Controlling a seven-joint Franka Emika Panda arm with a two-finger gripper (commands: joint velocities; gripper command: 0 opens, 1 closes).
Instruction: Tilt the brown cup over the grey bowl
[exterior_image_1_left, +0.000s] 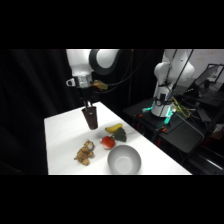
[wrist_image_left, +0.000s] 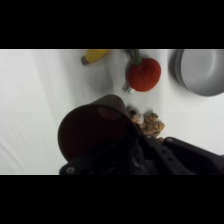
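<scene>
Pincer (exterior_image_1_left: 90, 107) closed on the brown cup (exterior_image_1_left: 91, 119), which hangs upright above the white worktop (exterior_image_1_left: 60, 135), clear of its surface. Grey bowl (exterior_image_1_left: 124, 160) sits on the worktop, well apart from the cup, with a red fruit (exterior_image_1_left: 107, 142) between them.

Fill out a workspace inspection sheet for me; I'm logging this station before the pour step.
Surface: white table, no spills seen.
Job's things: brown cup held above the table, away from the grey bowl; the bowl looks empty.
Clutter: red fruit, yellow banana-like toy, small plush toy, all beside the bowl.
Hand: hand shut on the brown cup.
Cables: black cables behind the arm.
Surroundings: second white robot arm on a dark bench, lit teal.
</scene>
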